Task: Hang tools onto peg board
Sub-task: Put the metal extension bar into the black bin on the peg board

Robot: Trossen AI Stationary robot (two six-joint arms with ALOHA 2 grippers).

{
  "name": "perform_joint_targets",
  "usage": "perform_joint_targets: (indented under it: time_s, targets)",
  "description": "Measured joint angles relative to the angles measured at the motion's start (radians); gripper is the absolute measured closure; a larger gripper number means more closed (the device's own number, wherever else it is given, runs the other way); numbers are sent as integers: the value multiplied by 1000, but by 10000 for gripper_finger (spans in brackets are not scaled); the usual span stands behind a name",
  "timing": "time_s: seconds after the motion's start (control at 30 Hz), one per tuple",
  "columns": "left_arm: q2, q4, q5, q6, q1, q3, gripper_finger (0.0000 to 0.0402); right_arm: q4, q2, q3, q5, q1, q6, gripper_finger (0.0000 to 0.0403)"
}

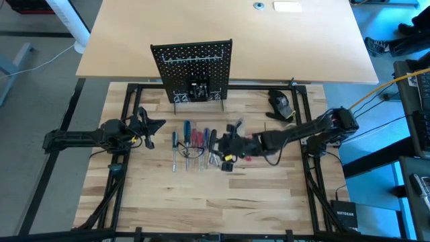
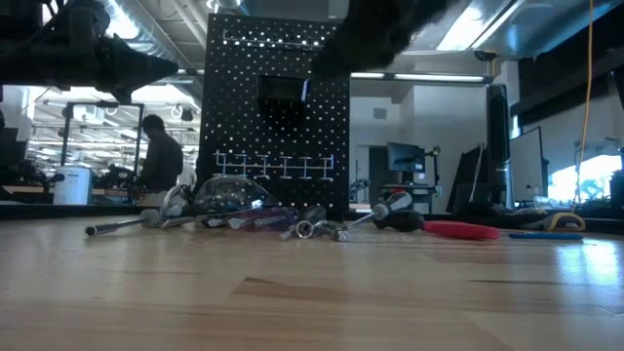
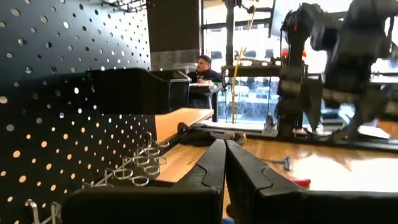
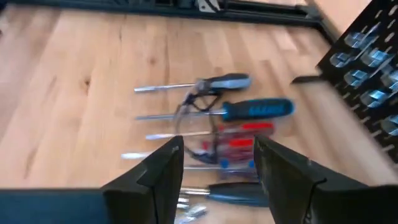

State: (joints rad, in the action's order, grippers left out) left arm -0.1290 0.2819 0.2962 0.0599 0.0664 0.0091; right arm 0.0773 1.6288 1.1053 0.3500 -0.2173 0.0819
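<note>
Tools all lie on the table under the right gripper, fingers parted and empty. None hangs on the peg board beyond. Left gripper waits shut, empty.

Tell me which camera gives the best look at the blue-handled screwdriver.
The right wrist view: the blue-handled screwdriver lies full length, unobstructed, beyond the open right gripper. The high view shows it small among the row of tools; in the low and left wrist views I cannot pick it out.
</note>
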Motion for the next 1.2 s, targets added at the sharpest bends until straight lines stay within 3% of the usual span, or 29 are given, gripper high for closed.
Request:
perform_joint_targets:
  time_s: [0.23,0.53,0.97,1.2]
  targets:
    - [0,-1,0,-75,0,0,400,-141,86,-138,-1,-44,154,210]
    - [1,33,0,-76,0,0,400,-135,227,-142,-39,-51,233,210]
    - [0,33,0,-52,0,0,400,-188,254,-141,2,-40,254,210]
    - [0,18,0,-60,0,0,400,-203,302,-141,-26,-23,258,210]
